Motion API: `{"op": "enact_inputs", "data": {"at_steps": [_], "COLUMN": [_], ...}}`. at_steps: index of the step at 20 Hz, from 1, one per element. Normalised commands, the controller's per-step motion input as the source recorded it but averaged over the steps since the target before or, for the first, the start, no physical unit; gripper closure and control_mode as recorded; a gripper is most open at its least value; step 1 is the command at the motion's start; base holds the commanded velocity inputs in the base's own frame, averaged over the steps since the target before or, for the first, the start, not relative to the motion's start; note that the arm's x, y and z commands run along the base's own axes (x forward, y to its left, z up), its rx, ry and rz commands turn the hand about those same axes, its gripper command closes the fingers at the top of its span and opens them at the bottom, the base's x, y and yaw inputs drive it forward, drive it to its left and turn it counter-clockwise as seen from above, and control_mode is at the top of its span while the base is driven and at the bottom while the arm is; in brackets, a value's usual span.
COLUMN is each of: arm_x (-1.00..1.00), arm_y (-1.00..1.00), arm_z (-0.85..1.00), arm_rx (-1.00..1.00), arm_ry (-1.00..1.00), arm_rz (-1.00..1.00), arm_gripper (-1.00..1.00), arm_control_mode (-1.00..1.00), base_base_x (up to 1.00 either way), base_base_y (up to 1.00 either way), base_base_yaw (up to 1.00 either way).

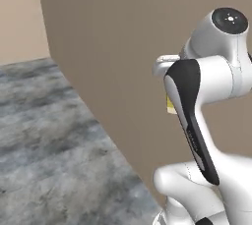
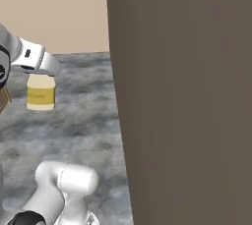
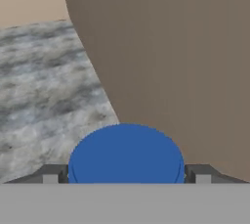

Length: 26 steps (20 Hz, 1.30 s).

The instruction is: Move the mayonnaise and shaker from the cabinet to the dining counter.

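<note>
The mayonnaise (image 2: 41, 92) hangs clear above the grey-veined floor (image 2: 74, 121): in the right base view its pale-yellow body shows just under the white hand, at the left of the picture, with floor showing all around and below it. A thin sliver of the same yellow jar (image 1: 170, 105) peeks out behind the arm's dark forearm cover in the left base view, just under the hand.

In the hand view the jar's blue lid (image 3: 127, 155) sits right up against the camera, and the gripper (image 3: 127, 175) has one dark finger (image 3: 50, 174) at each side of it. The jaws stand wide, one against each flank of the lid, holding the jar between them; whether the pads press the lid or the body just under it cannot be told.

A broad, flat brown panel (image 2: 187, 96) stands upright just to the right of the jar and runs away from near to far, taking up the right of both base views. Beyond the floor, far off, a plain beige wall (image 2: 54, 13) closes the scene.
</note>
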Motion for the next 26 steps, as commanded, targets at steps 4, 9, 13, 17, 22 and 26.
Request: {"op": "enact_inputs", "data": {"at_steps": [4, 9, 13, 17, 22, 26], "arm_x": [0.0, 0.0, 0.0, 0.0, 0.0, 0.0], "arm_y": [0.0, 0.0, 0.0, 0.0, 0.0, 0.0], "arm_z": [0.0, 0.0, 0.0, 0.0, 0.0, 0.0], "arm_rx": [0.0, 0.0, 0.0, 0.0, 0.0, 0.0], "arm_ry": [0.0, 0.0, 0.0, 0.0, 0.0, 0.0], "arm_rz": [0.0, 0.0, 0.0, 0.0, 0.0, 0.0], "arm_gripper": [1.0, 1.0, 1.0, 1.0, 1.0, 1.0], "arm_control_mode": [1.0, 1.0, 1.0, 1.0, 1.0, 1.0], "base_base_x": [1.0, 1.0, 1.0, 1.0, 1.0, 1.0], "base_base_y": [-0.04, -0.05, -0.05, 0.0, 0.0, 0.0], "base_base_yaw": [0.64, 0.62, 0.56, 0.49, 0.48, 0.51]}}
